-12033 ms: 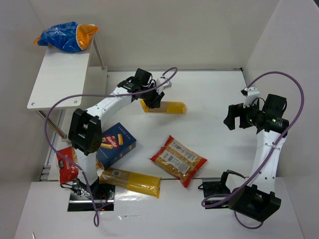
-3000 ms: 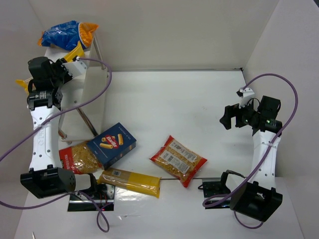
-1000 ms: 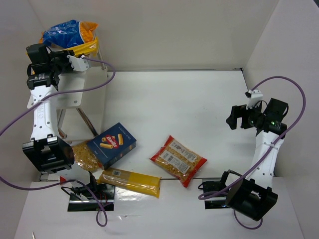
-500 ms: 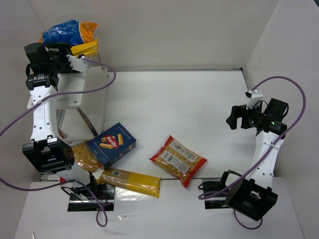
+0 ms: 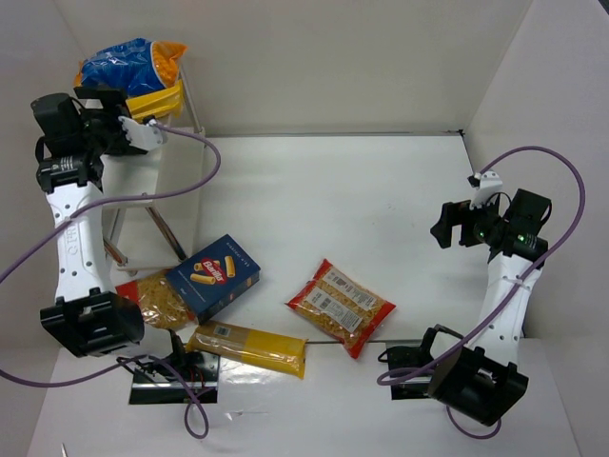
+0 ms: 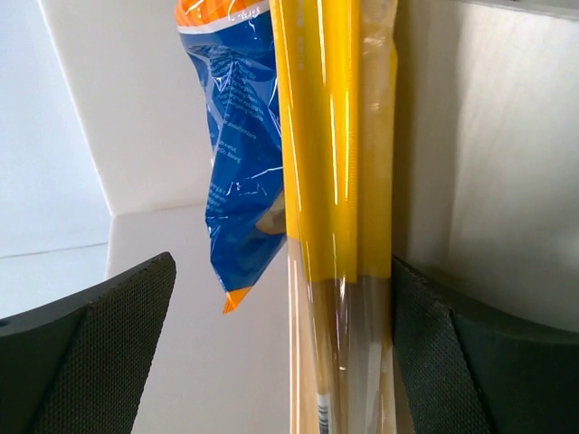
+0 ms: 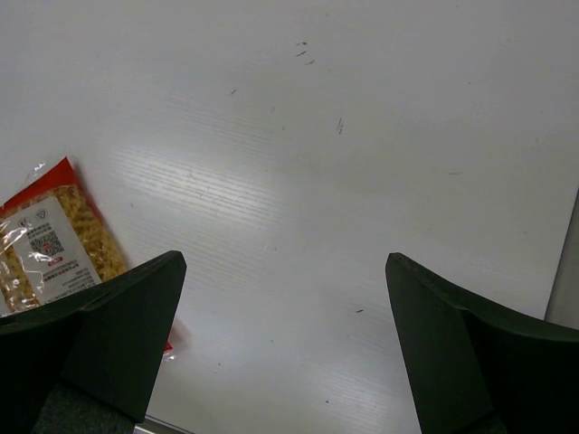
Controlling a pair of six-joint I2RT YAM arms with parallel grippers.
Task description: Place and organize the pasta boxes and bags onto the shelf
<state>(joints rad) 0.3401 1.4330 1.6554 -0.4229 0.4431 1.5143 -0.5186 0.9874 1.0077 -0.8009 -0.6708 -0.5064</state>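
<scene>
On the white shelf (image 5: pixel 133 176) at the far left, a long narrow yellow bag (image 5: pixel 158 97) lies beside the blue-and-orange bag (image 5: pixel 128 65). My left gripper (image 5: pixel 126 116) is open at the shelf. In the left wrist view the yellow bag (image 6: pixel 335 181) runs between the spread fingers (image 6: pixel 99 353), near the right one, with the blue-and-orange bag (image 6: pixel 240 154) to its left. On the table lie the blue pasta box (image 5: pixel 214 276), a red-trimmed bag (image 5: pixel 341 307), another bag of short pasta (image 5: pixel 152 300) and a second long yellow bag (image 5: pixel 249 347). My right gripper (image 5: pixel 452 227) hangs open and holds nothing.
The right wrist view shows bare white table (image 7: pixel 362 181) under the open right gripper (image 7: pixel 285 344), with a corner of the red-trimmed bag (image 7: pixel 54 253) at the left. White walls enclose the table. Purple cables loop from both arms.
My left gripper has opened and let go of the long yellow bag, which now rests on the shelf. The left arm has moved far to the left and up to the shelf. The right arm is still.
</scene>
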